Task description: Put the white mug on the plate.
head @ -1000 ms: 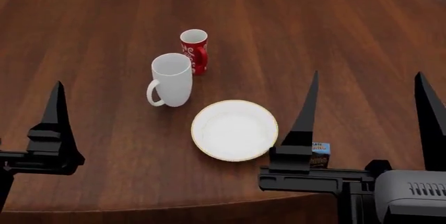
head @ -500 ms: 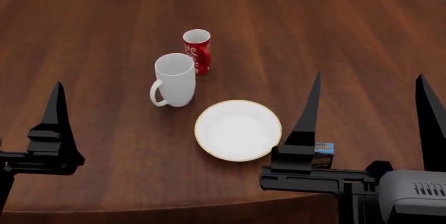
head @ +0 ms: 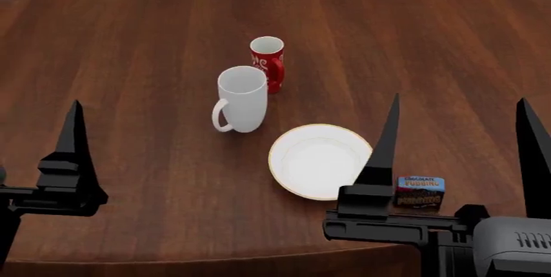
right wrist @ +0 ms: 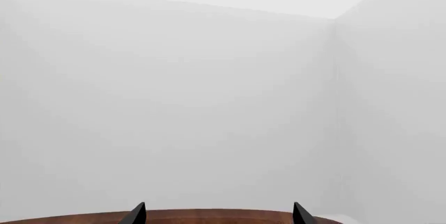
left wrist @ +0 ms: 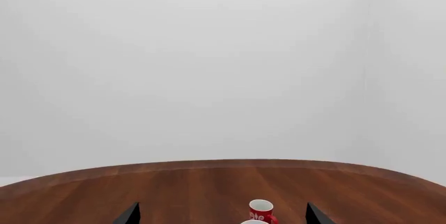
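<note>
- The tall glossy white mug [head: 242,99] stands upright on the round brown wooden table [head: 129,64], loop handle toward the robot's left
- The round white plate with a thin gold rim [head: 319,161] lies empty just beside it, nearer the robot
- A slim red mug with white swirls [head: 268,62] stands touching or nearly touching behind the white mug
- A small blue printed box [head: 420,193] sits right of the plate
- Left gripper [left wrist: 221,216] and right gripper [head: 460,154] are both spread, holding nothing

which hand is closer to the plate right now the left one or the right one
Right. The right hand is open just beside the plate, one finger overlapping its rim in the head view. The left hand sits at the near left edge of the table, left of the white mug.
</note>
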You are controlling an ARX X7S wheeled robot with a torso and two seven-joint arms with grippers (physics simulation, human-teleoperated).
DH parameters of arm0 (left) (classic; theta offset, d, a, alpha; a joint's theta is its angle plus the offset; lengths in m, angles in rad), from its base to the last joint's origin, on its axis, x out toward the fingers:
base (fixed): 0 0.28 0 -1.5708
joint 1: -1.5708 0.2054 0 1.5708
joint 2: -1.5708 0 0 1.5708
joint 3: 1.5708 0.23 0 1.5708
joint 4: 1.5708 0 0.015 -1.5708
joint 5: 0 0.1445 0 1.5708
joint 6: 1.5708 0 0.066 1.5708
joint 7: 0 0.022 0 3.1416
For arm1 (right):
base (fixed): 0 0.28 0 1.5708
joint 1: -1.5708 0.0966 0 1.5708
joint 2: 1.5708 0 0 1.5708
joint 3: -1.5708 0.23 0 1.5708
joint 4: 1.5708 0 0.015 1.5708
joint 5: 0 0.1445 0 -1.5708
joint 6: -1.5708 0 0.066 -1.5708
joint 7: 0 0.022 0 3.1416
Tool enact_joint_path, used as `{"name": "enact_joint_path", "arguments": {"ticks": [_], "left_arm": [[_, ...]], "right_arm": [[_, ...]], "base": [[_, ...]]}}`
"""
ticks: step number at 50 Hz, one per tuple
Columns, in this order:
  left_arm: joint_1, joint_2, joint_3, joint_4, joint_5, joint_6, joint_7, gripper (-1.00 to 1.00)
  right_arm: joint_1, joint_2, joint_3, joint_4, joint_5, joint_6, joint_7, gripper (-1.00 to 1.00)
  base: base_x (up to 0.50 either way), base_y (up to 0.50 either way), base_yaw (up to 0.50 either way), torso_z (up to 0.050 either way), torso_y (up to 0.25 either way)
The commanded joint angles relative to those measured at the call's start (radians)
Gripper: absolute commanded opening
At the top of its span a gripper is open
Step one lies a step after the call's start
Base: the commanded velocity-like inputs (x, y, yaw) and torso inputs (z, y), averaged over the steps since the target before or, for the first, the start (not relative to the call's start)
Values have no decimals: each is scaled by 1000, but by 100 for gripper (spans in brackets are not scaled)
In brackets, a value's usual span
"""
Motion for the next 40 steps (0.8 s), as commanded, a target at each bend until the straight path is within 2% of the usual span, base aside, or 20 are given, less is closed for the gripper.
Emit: {"name": "enact_joint_path", "arguments": {"ticks": [1, 17, 40], "left_arm": [[-3, -3, 6, 3, -5, -2, -7, 100], [-2, -8, 14, -3, -10, 4, -13, 100], [-5, -15, 18, -5, -19, 8, -25, 100]], "right_arm": [[-7, 7, 0, -1, 6, -3, 5, 100], [-17, 6, 17, 0, 29, -22, 18, 100], [-20, 20, 6, 11, 45, -38, 30, 100]], "base": [[18, 155, 0, 0, 0], [16, 27, 0, 0, 0], [414, -62, 0, 0, 0]]}}
